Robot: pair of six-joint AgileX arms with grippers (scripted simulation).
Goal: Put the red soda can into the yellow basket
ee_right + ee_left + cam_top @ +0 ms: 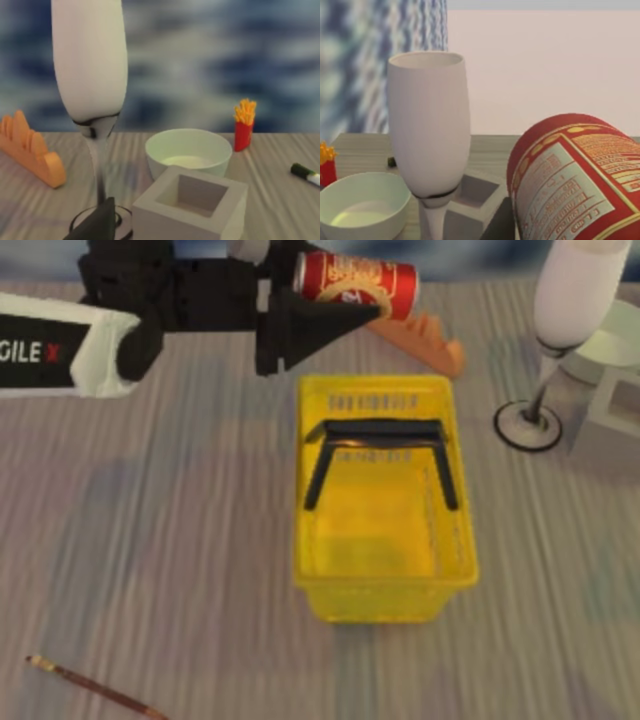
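The red soda can (360, 282) lies on its side in the air at the back of the table, and my left gripper (340, 288) is shut on it. One black finger (310, 328) runs along the can's near side. The can hangs just beyond the far rim of the yellow basket (380, 602), above the orange rack. The basket stands mid-table with its black handle upright over the opening. In the left wrist view the can's label (575, 185) fills the corner beside a dark finger (501, 222). My right gripper shows only one black fingertip (102, 217), open, near the goblet's foot.
An orange toothed rack (428, 342) lies behind the basket. A tall white goblet (575, 295), a white bowl (618, 345) and a white open box (612, 420) stand at the right. A fries carton (244, 125) and a marker (305, 175) sit beyond them. A pencil (95, 690) lies front left.
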